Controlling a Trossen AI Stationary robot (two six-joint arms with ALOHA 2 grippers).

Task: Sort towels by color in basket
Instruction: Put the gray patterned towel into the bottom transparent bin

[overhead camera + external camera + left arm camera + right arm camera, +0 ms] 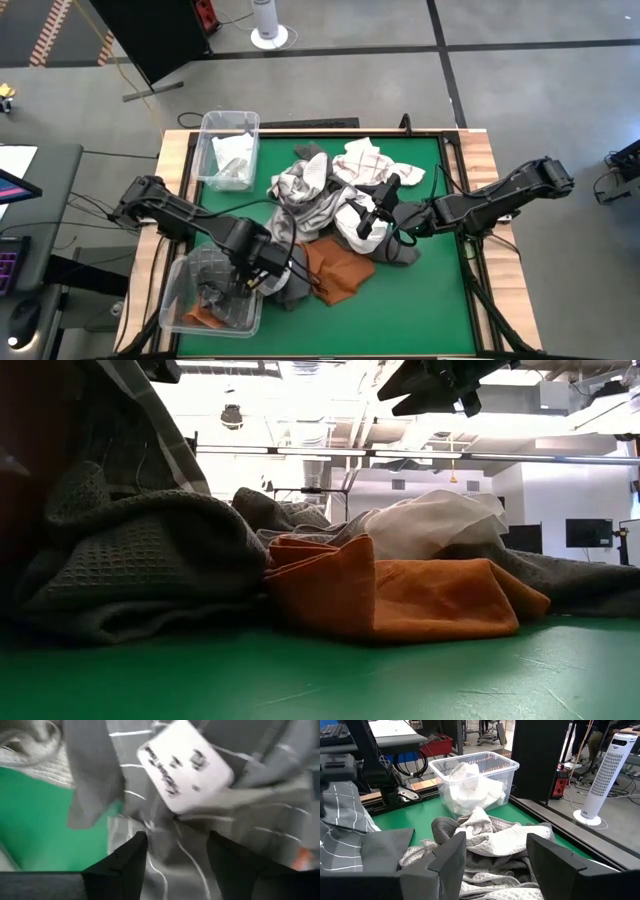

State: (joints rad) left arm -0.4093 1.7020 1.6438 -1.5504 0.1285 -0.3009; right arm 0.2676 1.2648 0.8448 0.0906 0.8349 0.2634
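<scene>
Towels point(340, 215) heaped mid-table on the green mat point(420, 310): white and grey-checked cloths on top, dark grey underneath, one rust-orange towel point(338, 272) at the near edge of the pile, partly folded over itself. Low view has the same orange towel point(400, 598) in front, a grey waffle-weave towel point(130, 560) bunched beside it. Left gripper point(258, 272) sits at the rim of the near clear bin point(185, 310), which holds dark grey cloth with a bit of orange showing; its wrist view shows fingers point(125, 862) spread apart above a dark grey cloth with thin white lines point(260, 825), a white care label point(185, 765) on it, nothing pinched. Right gripper point(372, 222) hovers over the pile, fingers point(451, 855) parted, nothing between them. Far clear bin point(228, 150) holds white cloth point(470, 790).
</scene>
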